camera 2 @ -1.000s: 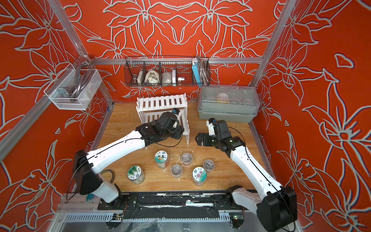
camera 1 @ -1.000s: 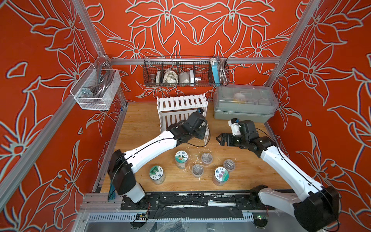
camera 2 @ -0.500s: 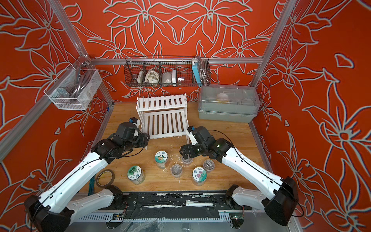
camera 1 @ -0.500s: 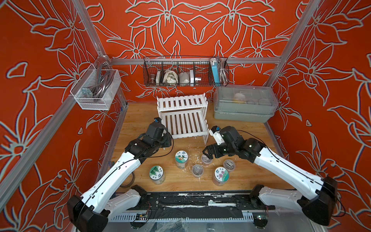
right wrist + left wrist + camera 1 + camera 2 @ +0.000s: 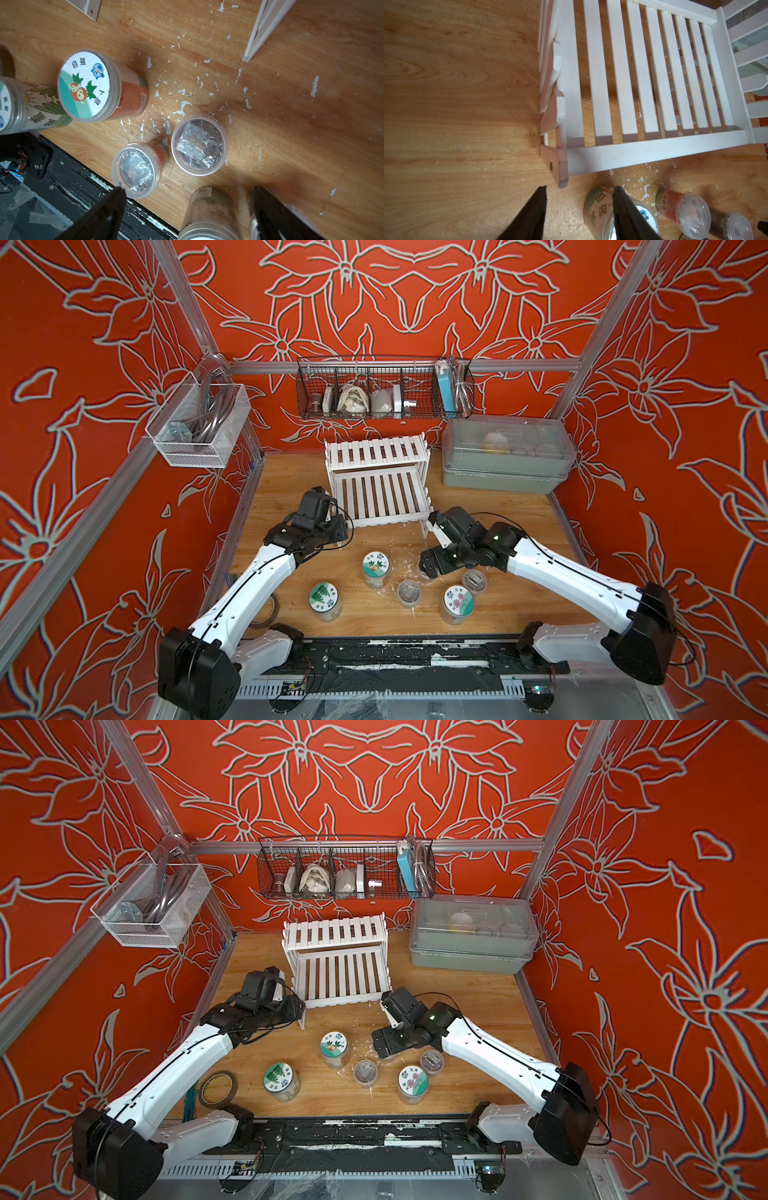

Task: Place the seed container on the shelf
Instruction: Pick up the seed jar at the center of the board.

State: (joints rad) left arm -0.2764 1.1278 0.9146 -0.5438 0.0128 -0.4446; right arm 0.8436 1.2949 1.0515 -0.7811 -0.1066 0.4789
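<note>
Top view: three label-lidded seed containers (image 5: 375,568) (image 5: 324,597) (image 5: 458,600), one shelf (image 5: 380,493).

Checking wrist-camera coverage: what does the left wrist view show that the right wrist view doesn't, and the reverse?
Only left wrist: the slatted tier of the shelf and the left gripper, open and empty. Only right wrist: the right gripper, open wide and empty, and the black rig base. Both: the wooden table, white flakes, the radish-lid jar, clear-lid cups and a shelf leg.
</note>
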